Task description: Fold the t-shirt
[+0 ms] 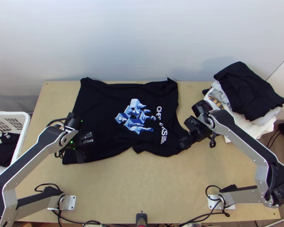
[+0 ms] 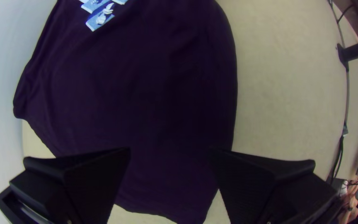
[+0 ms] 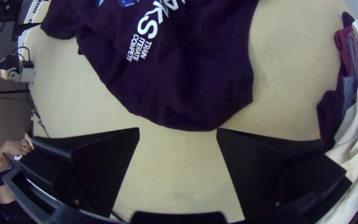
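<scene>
A black t-shirt (image 1: pixel 100 113) with a blue and white print lies spread on the table, its lower edge uneven. My left gripper (image 1: pixel 83 149) is over the shirt's left part in the top view; in the left wrist view the left gripper (image 2: pixel 170 151) stands open above the dark cloth (image 2: pixel 146 91). My right gripper (image 1: pixel 184 143) is at the shirt's right edge in the top view. Seen from its own wrist, the right gripper (image 3: pixel 178 129) is open, with the edge of the shirt (image 3: pixel 187 91) just beyond its fingertips and nothing between them.
A pile of folded clothes (image 1: pixel 248 94) stands at the table's right back. On the left is a white basket (image 1: pixel 22 132) holding dark and light cloth. Bare wood of the table (image 1: pixel 142 185) shows in front of the shirt. A person's hand (image 3: pixel 15 149) is beyond the table's edge.
</scene>
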### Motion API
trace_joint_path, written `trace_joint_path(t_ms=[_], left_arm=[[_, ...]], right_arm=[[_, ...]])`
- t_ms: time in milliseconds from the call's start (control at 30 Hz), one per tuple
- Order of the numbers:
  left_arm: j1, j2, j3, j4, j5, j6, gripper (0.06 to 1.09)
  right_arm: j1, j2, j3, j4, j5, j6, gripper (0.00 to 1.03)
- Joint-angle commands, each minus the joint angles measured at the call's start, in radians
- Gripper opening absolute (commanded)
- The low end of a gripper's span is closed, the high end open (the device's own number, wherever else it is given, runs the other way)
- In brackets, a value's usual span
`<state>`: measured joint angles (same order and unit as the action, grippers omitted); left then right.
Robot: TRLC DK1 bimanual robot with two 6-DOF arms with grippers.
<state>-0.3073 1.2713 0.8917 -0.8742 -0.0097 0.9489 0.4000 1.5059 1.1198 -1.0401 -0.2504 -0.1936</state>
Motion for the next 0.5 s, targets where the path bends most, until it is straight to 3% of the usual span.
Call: trace_joint_path(t_ms=[0, 467], left_arm=[[0.007, -0.010, -0.080, 0.047, -0.026, 0.037, 0.97], [0.056, -0.055, -0.183, 0.112, -0.035, 0.106, 0.95]], right_arm=[[-0.012, 0.014, -0.060, 0.041, 0.008, 0.011, 0.83], [-0.030, 0.094, -0.060, 0.111, 0.020, 0.025, 0.83]])
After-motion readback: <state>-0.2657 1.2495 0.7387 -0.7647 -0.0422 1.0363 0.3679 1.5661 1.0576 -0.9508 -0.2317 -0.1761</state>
